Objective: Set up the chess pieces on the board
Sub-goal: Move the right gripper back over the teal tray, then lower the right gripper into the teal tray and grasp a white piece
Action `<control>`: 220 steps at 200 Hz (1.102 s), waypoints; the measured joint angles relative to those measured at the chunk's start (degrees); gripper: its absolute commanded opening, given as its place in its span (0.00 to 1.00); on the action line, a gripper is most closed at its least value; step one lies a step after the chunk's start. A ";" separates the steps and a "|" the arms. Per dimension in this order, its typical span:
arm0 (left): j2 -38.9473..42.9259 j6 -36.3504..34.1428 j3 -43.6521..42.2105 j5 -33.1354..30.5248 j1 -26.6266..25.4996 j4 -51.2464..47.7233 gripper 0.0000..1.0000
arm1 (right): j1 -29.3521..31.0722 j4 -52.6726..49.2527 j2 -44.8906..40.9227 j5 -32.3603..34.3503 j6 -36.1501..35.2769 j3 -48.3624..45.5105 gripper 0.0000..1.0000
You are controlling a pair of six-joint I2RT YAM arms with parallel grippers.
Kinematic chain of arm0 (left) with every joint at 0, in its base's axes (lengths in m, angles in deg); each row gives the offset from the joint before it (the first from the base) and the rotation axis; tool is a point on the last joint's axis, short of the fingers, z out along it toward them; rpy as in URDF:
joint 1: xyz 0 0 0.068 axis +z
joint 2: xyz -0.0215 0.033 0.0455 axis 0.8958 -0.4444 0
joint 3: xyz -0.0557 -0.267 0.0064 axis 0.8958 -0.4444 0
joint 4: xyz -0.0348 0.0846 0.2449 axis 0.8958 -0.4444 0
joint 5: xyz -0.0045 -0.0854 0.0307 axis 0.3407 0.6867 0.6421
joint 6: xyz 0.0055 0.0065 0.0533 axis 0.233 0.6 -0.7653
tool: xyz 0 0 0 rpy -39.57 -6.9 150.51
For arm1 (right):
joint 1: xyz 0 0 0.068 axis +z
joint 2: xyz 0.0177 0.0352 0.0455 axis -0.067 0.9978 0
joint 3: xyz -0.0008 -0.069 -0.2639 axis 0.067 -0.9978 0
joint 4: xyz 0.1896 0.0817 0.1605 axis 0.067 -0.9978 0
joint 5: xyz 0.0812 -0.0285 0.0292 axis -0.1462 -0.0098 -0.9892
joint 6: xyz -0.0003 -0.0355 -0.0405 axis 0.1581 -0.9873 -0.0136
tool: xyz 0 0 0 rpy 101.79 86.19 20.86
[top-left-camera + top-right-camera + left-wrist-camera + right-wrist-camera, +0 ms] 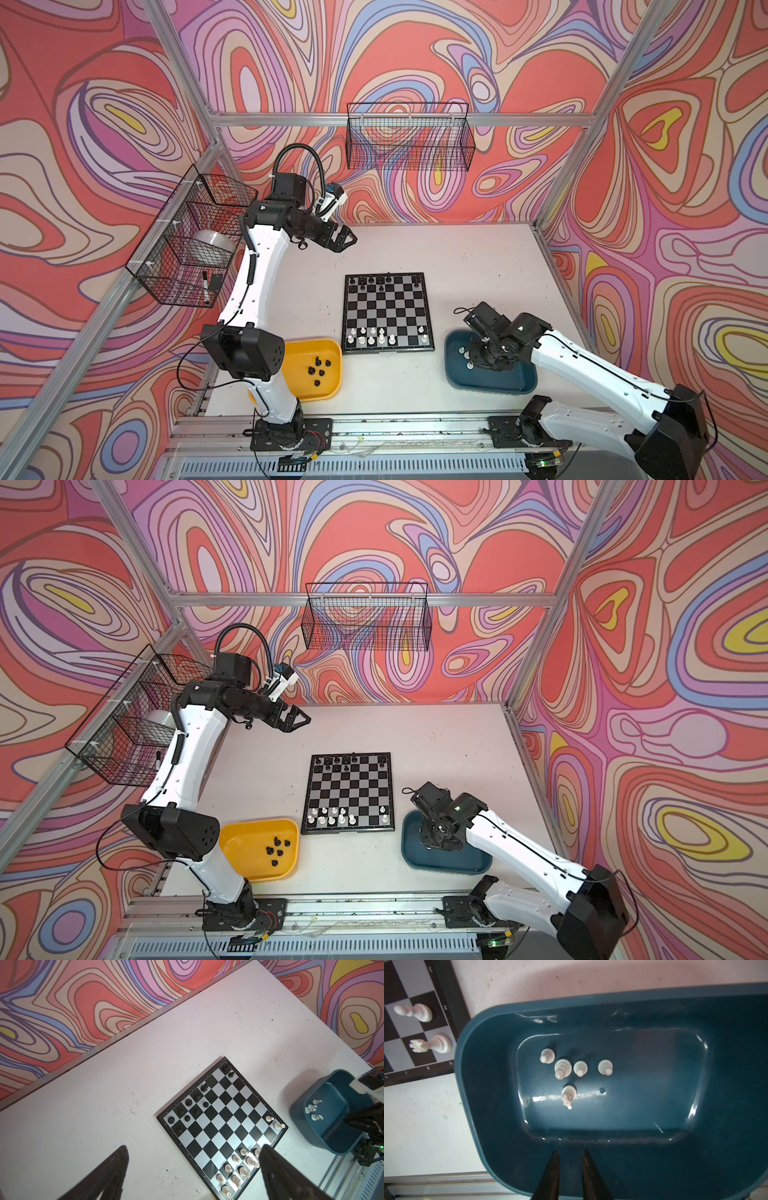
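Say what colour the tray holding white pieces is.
Dark teal tray, clearest in the right wrist view.

Beside the board point(388, 311), the right arm point(582, 357) covers much of the teal tray point(490, 384) and some white pieces point(461, 350); the board's black pieces point(363, 282) look too small to identify.

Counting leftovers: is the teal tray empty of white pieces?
No, five small white plastic chessmen sit inside the deep teal plastic tray.

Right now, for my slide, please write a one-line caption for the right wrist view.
Right gripper hovers, jaws narrowly apart and empty, over the teal tray holding five white chess pieces.
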 measured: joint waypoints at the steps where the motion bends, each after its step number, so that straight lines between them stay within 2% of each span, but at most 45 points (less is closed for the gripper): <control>1: 0.00 0.02 0.02 0.00 -0.02 -0.02 0.98 | 0.00 0.07 0.07 -0.02 0.00 -0.04 0.20; 103: -0.11 0.76 0.07 0.35 -0.28 -0.90 0.98 | 0.00 7.10 7.39 -2.58 -0.98 -3.23 0.25; 220: -0.09 0.85 0.07 -1.07 -0.28 -0.94 0.98 | 0.00 9.46 14.19 -0.02 -2.19 -3.30 0.25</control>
